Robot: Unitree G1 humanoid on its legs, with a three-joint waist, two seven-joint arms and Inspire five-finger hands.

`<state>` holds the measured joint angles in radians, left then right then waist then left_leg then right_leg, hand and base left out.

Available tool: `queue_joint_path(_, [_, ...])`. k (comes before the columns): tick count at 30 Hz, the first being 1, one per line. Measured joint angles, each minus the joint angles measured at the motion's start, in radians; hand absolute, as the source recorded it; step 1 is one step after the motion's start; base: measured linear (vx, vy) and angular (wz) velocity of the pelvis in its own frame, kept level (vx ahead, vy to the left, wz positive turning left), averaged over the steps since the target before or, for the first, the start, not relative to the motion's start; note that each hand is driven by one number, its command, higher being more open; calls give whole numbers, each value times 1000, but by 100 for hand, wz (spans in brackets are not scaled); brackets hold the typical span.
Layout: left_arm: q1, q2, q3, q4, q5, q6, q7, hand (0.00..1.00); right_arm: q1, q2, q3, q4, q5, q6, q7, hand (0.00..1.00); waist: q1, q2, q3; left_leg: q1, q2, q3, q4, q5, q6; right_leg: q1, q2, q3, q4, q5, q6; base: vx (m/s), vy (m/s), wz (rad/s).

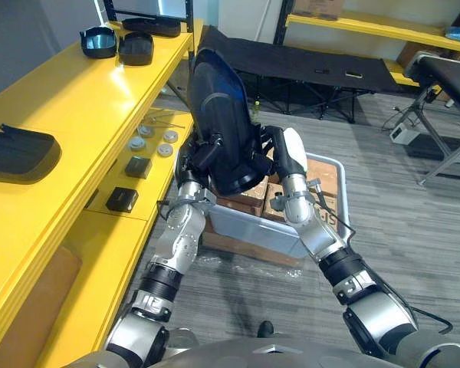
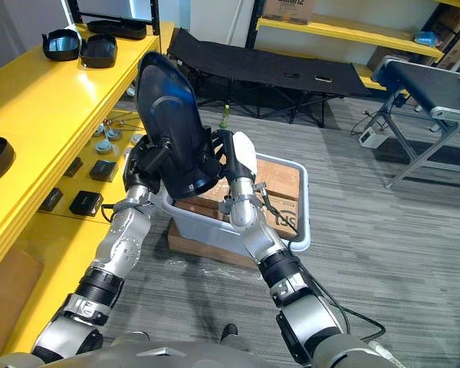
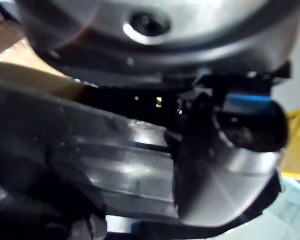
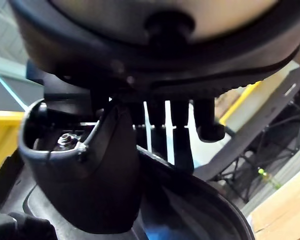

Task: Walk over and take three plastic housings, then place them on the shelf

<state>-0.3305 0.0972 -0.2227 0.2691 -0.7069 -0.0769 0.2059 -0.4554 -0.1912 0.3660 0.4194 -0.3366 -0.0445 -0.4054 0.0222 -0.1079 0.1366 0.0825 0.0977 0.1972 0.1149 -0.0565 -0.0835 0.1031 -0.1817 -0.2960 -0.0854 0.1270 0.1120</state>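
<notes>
beside the yellow shelf [image 1: 77,100], left eye view: the plastic housing [image 1: 222,115], large, dark and glossy, stands upright between both robot hands, above the grey bin [image 1: 245,226].
left robot hand [image 1: 198,159]: closed on the lower left edge of the plastic housing, fingers curled against it.
right robot hand [image 1: 285,157]: gripping the lower right edge, white thumb cover facing outward.
grey bin, contents: brown boxes [image 1: 322,178] lie inside; the bin stands on a brown box on the floor, just beside the shelf.
shelf, top level: three dark housings [image 1: 136,47] grouped at the far end; one flat dark housing [image 1: 15,153] lies apart, nearer the robot.
shelf, lower level: four small black boxes [image 1: 122,199] and several round silver discs [image 1: 149,138].
right eye view, background: a black folding cot [image 2: 276,65] stands on the floor behind the bin; the broad end of the held housing points up.
left wrist view, thumb [image 3: 225,170]: laid across the ribbed dark surface of the housing.
right wrist view, thumb [image 4: 85,175]: set against the inside of the housing's rim.
right wrist view, fingers [image 4: 180,125]: reaching past the rim on its other side, so the rim sits pinched between them and the thumb.
</notes>
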Motion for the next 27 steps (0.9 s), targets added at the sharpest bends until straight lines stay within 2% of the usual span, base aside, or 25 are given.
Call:
queue_joint_path(6, [4, 38, -37, 2, -58, -1, -24, 0, 24, -11, 5, -8, 3, -14, -16, 0, -3, 3, 0, 0, 0, 0, -1, 0, 0, -1, 0, 0, 0, 0, 0, 0, 0, 0])
queue_joint_path(12, [6, 43, -39, 2, -81, -14, -44, 0, 34, -20, 12, -35, 3, -14, -28, 0, -2, 22, 1, -1, -1, 0, -1, 0, 0, -1, -2, -1, 0, -1, -1, 0, 0, 0])
queue_joint_path(13, [6, 48, -43, 2, -82, -17, -44, 0, 34, -22, 17, -35, 3, -14, -31, 100, -2, 27, 1, -1, -1, 0, -1, 0, 0, -1, -2, -2, 0, -1, -1, 0, 0, 0])
queue_joint_path(21, [11, 65, -62, 1, -78, -35, -37, 0, 46, -37, 24, -43, 68, -52, -39, 100, -1, 34, 1, -4, -1, 0, -2, 0, 0, -5, -2, -3, 0, -1, -1, 0, 0, 0])
queue_joint_path(27, [74, 57, -71, -88, 18, -43, 36, 0, 65, -5, 13, -101, 194, -49, -41, 100, 0, 37, 3, -5, -1, 1, -5, 0, 0, -8, -2, -2, 0, -1, -1, 0, 0, 0])
